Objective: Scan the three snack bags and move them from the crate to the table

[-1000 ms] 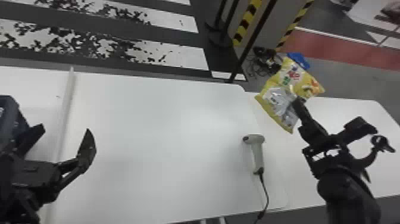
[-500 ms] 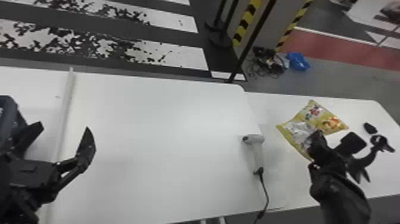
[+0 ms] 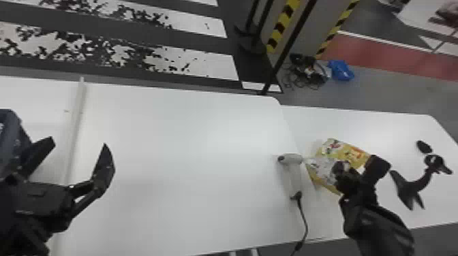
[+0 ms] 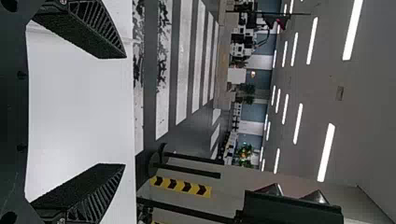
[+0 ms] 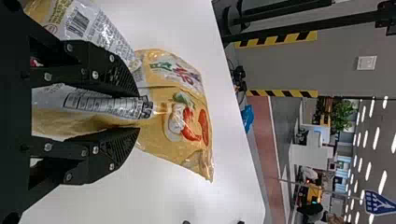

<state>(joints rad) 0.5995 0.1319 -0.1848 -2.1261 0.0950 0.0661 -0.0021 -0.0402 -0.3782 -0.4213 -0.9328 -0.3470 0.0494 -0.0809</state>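
Observation:
In the head view, my right gripper (image 3: 342, 169) is letting go of a yellow and silver snack bag (image 3: 343, 152) at the right, close beside the grey handheld scanner (image 3: 293, 177), which is on the table (image 3: 191, 163). The right wrist view has my right gripper (image 5: 137, 111) opening at the bag (image 5: 184, 116), its printed label and barcode showing on the silver part. At the left, my left gripper (image 3: 77, 147) stands open near the dark blue crate (image 3: 10, 139). In the left wrist view, my left gripper (image 4: 123, 111) has nothing between its fingers.
A black curved object (image 3: 414, 185) and a small black piece (image 3: 424, 146) lie on the right-hand table (image 3: 402, 129). The scanner's black cable (image 3: 304, 218) runs to the front edge. A dark pole (image 3: 289, 47) rises behind the tables.
My right gripper has brought the bag down and toward the front edge, then left to beside the scanner. The bag has turned and flattened out of its hanging tilt. The left arm is unmoved.

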